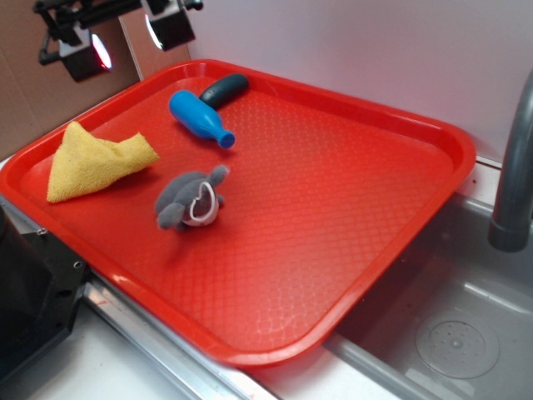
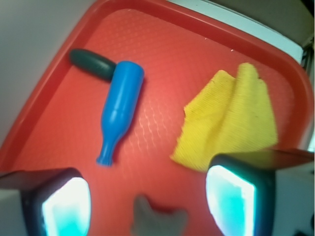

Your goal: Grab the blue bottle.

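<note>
The gripper (image 1: 129,37) is hanging above the tray's (image 1: 391,242) far left corner, fingers apart and holding nothing. The cloth (image 1: 96,162) is lying left, the plush (image 1: 190,200) beside it. The blue bottle (image 1: 198,117) is lying at the back, touching the dark oval (image 1: 223,89).

From where I stand, the gripper (image 1: 127,40) is cut off by the top edge, so its arm stays unseen. In the wrist view the grey plush toy (image 2: 158,220) runs off the bottom edge, and the dark oval object (image 2: 91,64) disappears partly behind the blue bottle (image 2: 120,108).
</note>
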Robot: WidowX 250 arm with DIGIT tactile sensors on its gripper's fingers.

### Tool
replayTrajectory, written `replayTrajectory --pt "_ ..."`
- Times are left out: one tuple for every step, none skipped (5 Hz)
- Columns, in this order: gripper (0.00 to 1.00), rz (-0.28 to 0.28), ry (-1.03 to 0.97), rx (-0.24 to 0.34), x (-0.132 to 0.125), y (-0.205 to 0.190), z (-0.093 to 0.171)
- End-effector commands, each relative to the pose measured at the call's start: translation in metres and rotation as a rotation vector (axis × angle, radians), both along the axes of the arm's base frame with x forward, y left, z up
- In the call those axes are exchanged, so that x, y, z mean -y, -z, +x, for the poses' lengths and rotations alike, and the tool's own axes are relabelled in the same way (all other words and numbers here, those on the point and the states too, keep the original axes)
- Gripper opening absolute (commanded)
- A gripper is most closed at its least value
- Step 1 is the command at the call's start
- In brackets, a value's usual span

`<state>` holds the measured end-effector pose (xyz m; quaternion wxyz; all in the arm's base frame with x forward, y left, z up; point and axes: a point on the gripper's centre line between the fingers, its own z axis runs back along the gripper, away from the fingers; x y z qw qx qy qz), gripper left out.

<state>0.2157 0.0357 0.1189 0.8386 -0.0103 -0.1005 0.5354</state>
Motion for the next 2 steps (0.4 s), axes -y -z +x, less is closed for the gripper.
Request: replayTrajectory --pt "1.0 0.056 -0.088 -0.017 -0.021 0.043 0.039" --pt "1.0 0.091 -0.099 -0.029 -0.027 0.07 0.058"
